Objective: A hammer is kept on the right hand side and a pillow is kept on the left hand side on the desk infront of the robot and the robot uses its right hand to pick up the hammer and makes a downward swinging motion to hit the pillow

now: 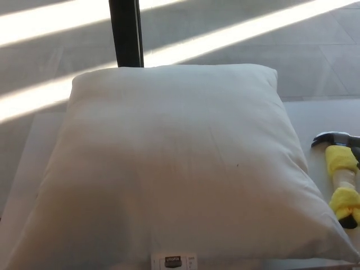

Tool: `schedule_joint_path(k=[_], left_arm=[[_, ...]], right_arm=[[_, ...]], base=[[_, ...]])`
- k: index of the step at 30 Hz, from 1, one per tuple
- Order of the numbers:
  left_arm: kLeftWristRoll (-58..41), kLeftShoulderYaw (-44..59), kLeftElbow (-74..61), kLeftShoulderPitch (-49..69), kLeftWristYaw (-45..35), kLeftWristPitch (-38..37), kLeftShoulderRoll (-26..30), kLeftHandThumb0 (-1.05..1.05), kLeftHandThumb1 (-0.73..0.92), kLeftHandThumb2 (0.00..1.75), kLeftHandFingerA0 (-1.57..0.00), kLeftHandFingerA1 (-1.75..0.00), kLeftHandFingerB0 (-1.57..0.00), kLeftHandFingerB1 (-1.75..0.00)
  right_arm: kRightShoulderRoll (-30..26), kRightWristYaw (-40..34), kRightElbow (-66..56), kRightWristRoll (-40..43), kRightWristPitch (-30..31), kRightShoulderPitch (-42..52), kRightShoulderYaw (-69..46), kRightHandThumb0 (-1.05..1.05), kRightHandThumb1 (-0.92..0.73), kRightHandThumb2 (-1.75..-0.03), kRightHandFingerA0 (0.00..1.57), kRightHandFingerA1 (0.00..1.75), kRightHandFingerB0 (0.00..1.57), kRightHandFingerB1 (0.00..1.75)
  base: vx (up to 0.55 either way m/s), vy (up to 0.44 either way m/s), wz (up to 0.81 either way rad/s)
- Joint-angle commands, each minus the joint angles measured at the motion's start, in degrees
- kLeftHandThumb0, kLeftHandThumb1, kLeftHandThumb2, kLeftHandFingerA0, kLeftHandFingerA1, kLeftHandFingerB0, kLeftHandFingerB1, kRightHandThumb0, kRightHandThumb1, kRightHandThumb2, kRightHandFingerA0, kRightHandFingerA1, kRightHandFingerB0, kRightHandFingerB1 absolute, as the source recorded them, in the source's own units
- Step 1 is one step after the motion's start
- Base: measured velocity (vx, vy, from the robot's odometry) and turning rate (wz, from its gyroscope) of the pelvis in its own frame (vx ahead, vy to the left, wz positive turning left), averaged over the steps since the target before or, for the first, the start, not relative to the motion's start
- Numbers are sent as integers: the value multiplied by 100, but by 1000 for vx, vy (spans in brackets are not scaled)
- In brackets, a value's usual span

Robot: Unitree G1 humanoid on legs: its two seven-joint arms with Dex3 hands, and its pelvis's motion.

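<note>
A large white pillow (pixel 174 169) fills most of the white desk (pixel 329 115), a small label (pixel 173 261) showing at its 6 o'clock edge. At about 4 o'clock from the pillow's middle, just beside its right edge, a hammer (pixel 342 177) lies on the desk with its dark metal head toward 12 o'clock and two yellow wraps around its pale handle. Of the robot's hands, only a dark fingertip of the right one appears, by the hammer's upper yellow wrap; a black post (pixel 126 32) stands at 12 o'clock beyond the pillow.
</note>
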Motion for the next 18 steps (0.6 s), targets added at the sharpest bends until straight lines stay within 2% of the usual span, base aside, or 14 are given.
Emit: schedule_joint_path(k=[1,3,4,5,7,9,10,11,13,14,15,16,17,18], left_arm=[[-12,23,163,-51,-28,-65,78,-65,62,60,-82,-53,-69,-46],[1,17,218,-28,-46,-146,77,-65,62,60,-83,-53,-69,-46],[5,5,182,-4,-72,-140,73,-66,63,60,-80,-53,-68,-46],[6,2,184,-1,-78,-146,74,-66,63,60,-80,-53,-68,-46],[59,-33,162,27,-24,-190,63,-66,64,60,-81,-53,-69,-46],[27,-23,65,68,-27,-136,43,-65,64,60,-81,-53,-69,-46],[28,-25,84,60,-21,-137,44,-63,65,60,-82,-54,-69,-46],[23,-18,168,29,-29,-172,41,-64,64,60,-83,-54,-70,-46],[-15,15,312,-39,-31,-168,38,-63,63,60,-81,-52,-69,-46],[-19,17,332,-42,-32,-172,34,-63,63,60,-81,-52,-69,-46],[-18,17,373,-43,-60,-218,36,-64,64,60,-80,-53,-69,-46],[-16,16,425,-46,-99,-280,42,-64,64,60,-80,-53,-69,-46],[-13,12,377,-27,-60,-229,35,-66,63,60,-83,-54,-72,-47],[-25,19,372,-17,-69,-232,28,-66,63,60,-85,-55,-72,-47]], right_arm=[[85,79,62,65,311,98,80,-63,-62,-59,0,32,26,31],[149,54,40,137,287,106,38,-62,-62,-60,0,34,30,32],[244,-28,34,234,297,79,-64,-70,-49,-81,0,28,23,45],[256,-38,26,237,305,80,-84,-70,-49,-81,0,28,23,45],[347,-49,38,259,330,62,-112,-62,-62,-59,0,27,25,34],[353,95,67,90,435,44,99,-65,-65,-60,0,30,23,34],[350,124,59,71,461,37,161,-65,-62,-63,0,32,21,35],[357,145,54,12,491,32,256,-70,-51,-87,0,43,21,47],[373,135,42,-6,524,35,359,-71,-51,-87,1,44,21,47],[369,137,32,5,536,39,385,-71,-51,-87,1,44,21,47],[366,145,26,17,544,40,410,-68,-66,-60,0,51,28,34],[367,158,22,24,551,38,432,-68,-66,-60,0,51,28,34],[357,221,30,5,566,27,486,-71,-53,-87,1,46,19,46],[345,221,50,-14,578,9,539,-69,-66,-59,0,52,27,33]], base=[[0,0,0],[0,0,0],[0,0,0],[0,0,0],[0,0,0],[0,0,0],[0,0,0],[0,0,0],[0,0,0],[0,0,0],[0,0,0],[0,0,0],[0,0,0],[0,0,0]])
